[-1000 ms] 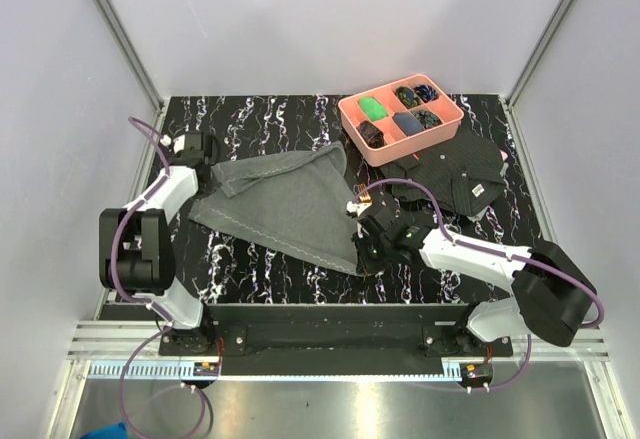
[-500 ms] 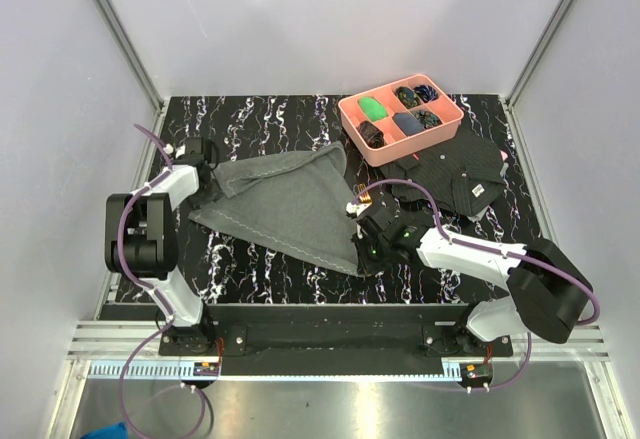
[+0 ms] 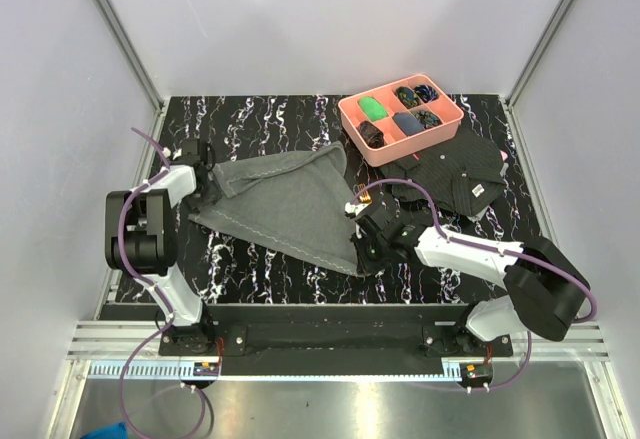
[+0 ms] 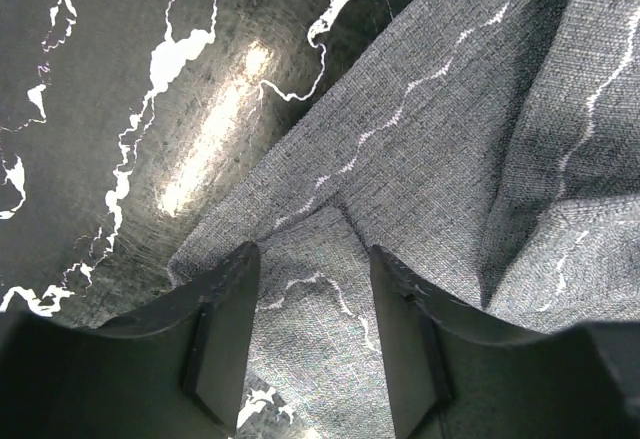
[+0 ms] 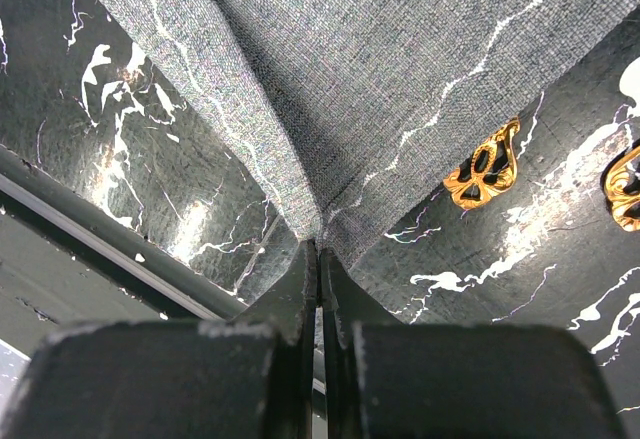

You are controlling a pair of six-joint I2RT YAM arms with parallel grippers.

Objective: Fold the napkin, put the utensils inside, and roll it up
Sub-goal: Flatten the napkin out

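Logged right gripper with fingers pressed together on the near corner of the napkin, pinching the cloth into a ridge that runs away from the tips. Logged left gripper with fingers apart, straddling a small pleat at the far-left corner; touching cloth, not clamping it.

Found napkin lying as a rough triangle on the table, stretched between the two grippers, left of centre, with one edge doubled over at the far left. Spotted gold utensils on bare table just right of the pinched corner; only ornate ends seen in the right wrist view. Noted pink tray at far right, with black patterned cloth just on its near side.

Judged step in hand: the fold.
- Close left fingers fully on the pleat before any lift.
- Raise both corners together and keep light tension, so the crease lands straight.
- Carry low.
- Keep the right-hand corner's path off the utensils to avoid dragging them.

Compared with the top view a second ago:
- Left arm drawn in, elbow higher, gripper nudged slightly nearer onto the cloth.
- Right gripper stayed in place.
- Napkin outline almost unchanged.
- Tray and black cloth unmoved.
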